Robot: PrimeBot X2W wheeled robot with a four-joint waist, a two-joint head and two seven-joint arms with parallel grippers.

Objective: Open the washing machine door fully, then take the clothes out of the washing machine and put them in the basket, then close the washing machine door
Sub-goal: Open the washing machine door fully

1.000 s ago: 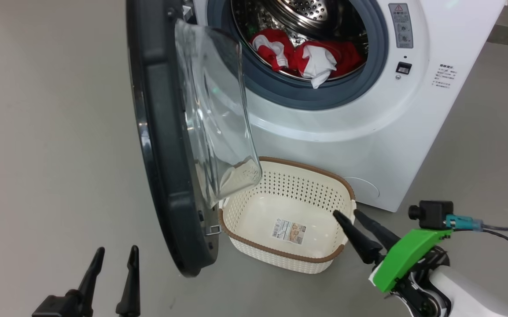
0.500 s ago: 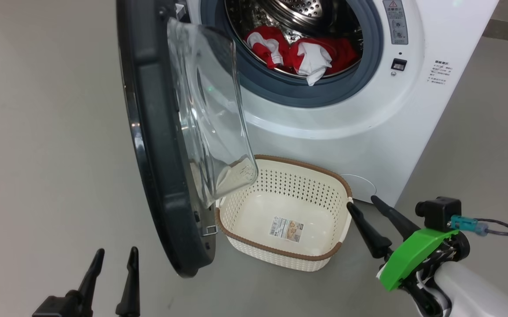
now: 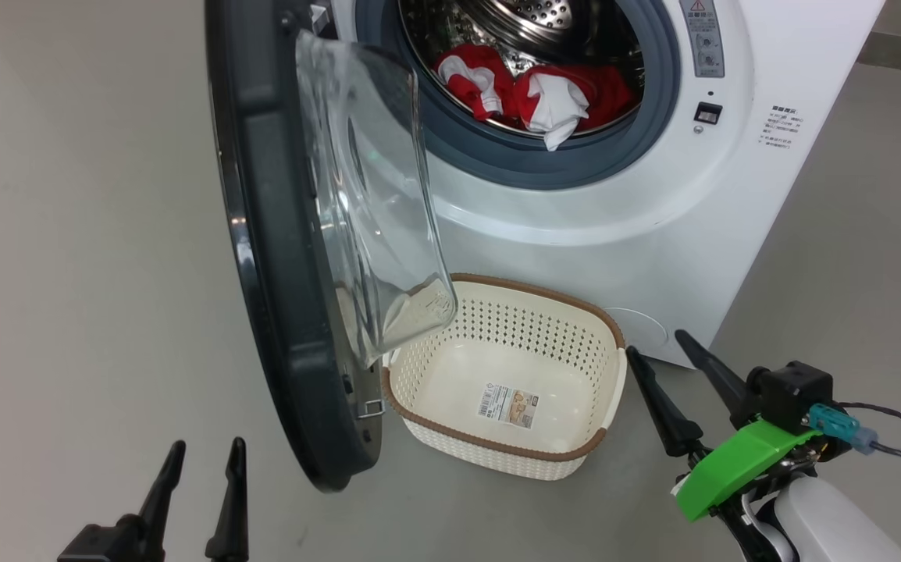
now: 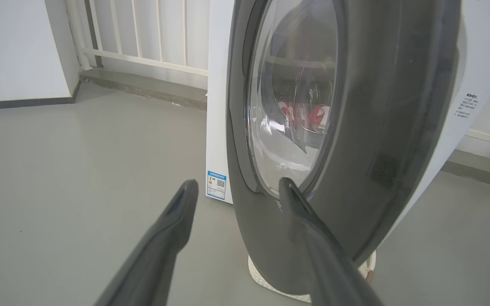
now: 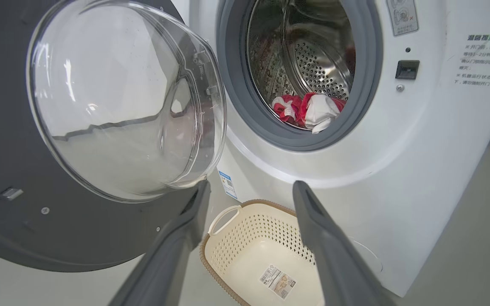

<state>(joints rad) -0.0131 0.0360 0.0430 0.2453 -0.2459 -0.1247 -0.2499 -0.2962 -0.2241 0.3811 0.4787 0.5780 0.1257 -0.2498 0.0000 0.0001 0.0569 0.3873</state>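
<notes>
The big white front-loading washing machine (image 3: 638,234) has its round, black-rimmed glass door (image 3: 263,234) swung wide open. The red-and-white fabric clothes (image 3: 544,90) lie inside its drum (image 3: 544,19), and the cream perforated plastic basket (image 3: 497,449) at its foot is empty. Unloading looks to be the step in hand. The right gripper (image 3: 655,343), jaws spread and empty beside the basket, must rise into the drum. The left gripper (image 3: 208,443) also has its jaws apart.

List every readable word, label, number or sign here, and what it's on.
"温馨提示:" heads the printed notice on the big white front-loading washing machine; smaller lines blurred.
Red warning triangle tops its grey sticker; text unreadable.
Small blue corner label: unreadable.
Paper barcode label in the cream perforated plastic basket: unreadable.
</notes>
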